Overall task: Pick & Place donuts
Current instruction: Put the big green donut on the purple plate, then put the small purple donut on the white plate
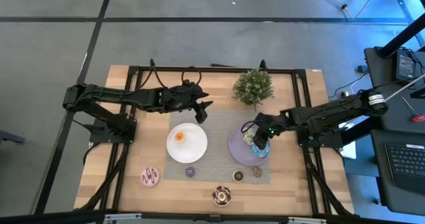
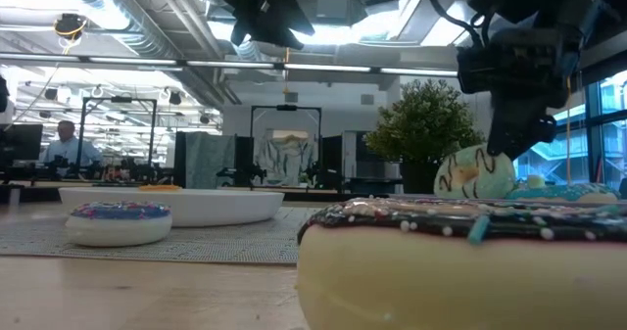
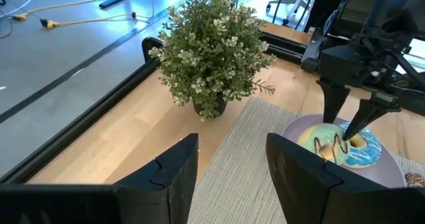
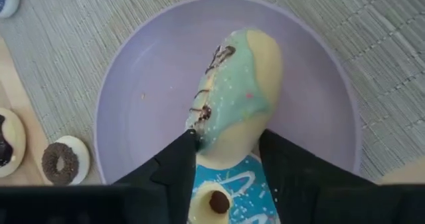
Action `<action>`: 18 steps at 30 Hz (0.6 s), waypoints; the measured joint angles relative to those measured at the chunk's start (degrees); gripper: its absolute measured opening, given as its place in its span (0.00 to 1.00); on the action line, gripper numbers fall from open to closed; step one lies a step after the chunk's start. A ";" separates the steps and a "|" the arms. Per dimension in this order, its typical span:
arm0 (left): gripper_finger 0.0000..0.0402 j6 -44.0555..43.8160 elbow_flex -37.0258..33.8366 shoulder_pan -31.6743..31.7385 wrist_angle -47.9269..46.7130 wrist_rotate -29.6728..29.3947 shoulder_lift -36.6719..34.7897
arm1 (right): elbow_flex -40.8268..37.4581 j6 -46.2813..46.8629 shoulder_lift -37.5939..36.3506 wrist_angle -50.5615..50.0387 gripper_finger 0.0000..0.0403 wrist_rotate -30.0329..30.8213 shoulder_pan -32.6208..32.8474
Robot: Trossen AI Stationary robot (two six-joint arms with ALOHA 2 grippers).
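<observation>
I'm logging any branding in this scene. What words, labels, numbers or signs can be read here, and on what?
None can be read. The donuts, plates and plant carry no writing. The keyboard and device beside the table are too small to read.

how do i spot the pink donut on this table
Start at the white plate in the table's middle, then go to the bare wood left of the grey mat. The pink donut lies there alone, much bigger than the mini purple donut nearby.
</observation>
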 joint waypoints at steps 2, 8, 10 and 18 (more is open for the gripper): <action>0.44 0.00 0.00 0.00 0.00 0.00 0.00 | 0.28 -0.05 0.00 -0.96 0.43 0.34 0.00; 0.43 -0.01 0.00 0.01 0.00 0.00 0.00 | 4.57 -1.61 0.00 -8.29 0.44 7.91 0.00; 0.43 0.00 0.00 0.00 0.00 0.00 0.00 | 5.48 -2.13 -0.04 -10.40 0.44 9.63 0.00; 0.44 0.07 0.00 0.00 -0.39 1.36 0.00 | 5.77 -1.69 -0.75 -13.28 0.44 9.68 0.00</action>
